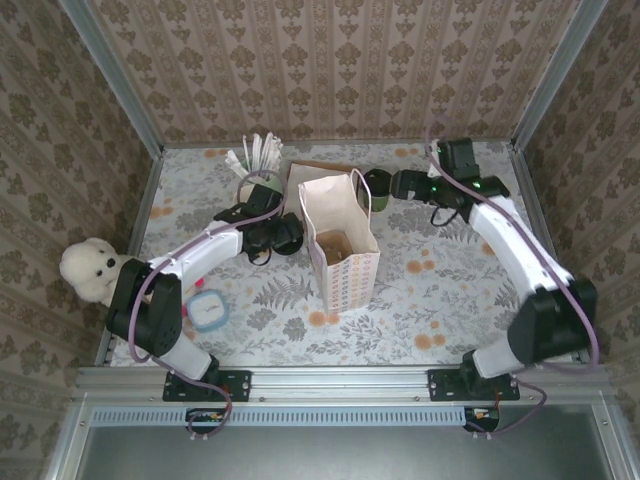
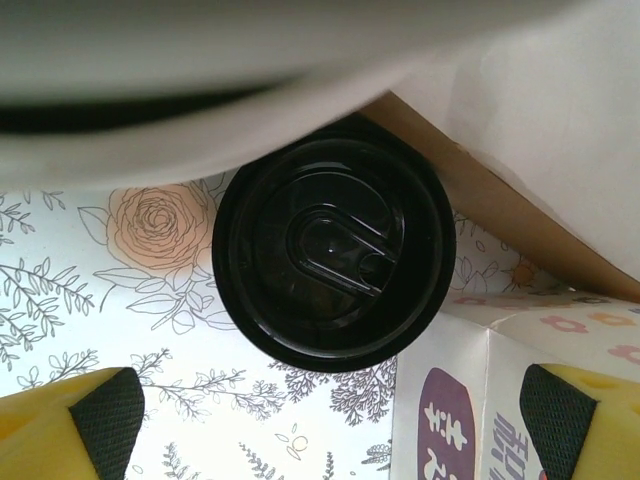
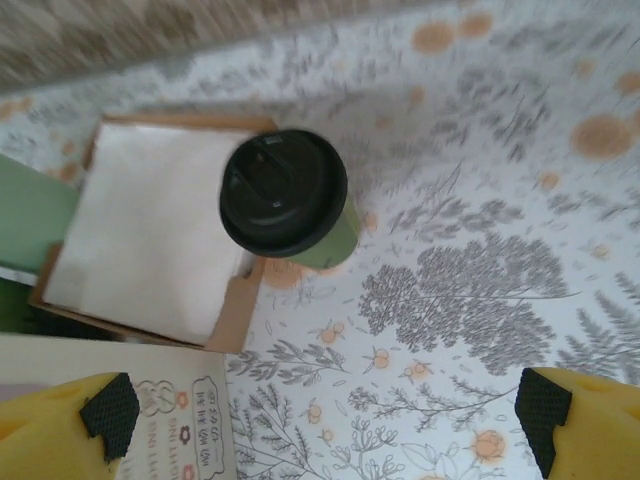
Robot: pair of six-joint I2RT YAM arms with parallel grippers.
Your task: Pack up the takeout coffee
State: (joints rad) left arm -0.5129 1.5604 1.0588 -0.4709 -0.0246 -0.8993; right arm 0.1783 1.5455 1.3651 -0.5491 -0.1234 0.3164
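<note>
Floral counter (image 1: 450, 300), patterned wallpaper all round. Paper bag (image 1: 350, 265) stands open mid-counter. Takeout coffee (image 3: 285, 195) sits upright on the counter behind the bag, right by the napkin box (image 3: 150, 225) corner, not held. Right gripper (image 3: 325, 440) jaws spread wide near it. Left gripper (image 2: 330, 420) jaws spread too, w/ a black lid (image 2: 335, 255) just ahead.

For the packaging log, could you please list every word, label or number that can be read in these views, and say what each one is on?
On the paper bag, a purple label: white characters, sideways and cut off, unreadable.
On the same bag, small print: too blurred to read.
On the takeout coffee lid: no lettering visible.
Nothing can be quoted.
</note>
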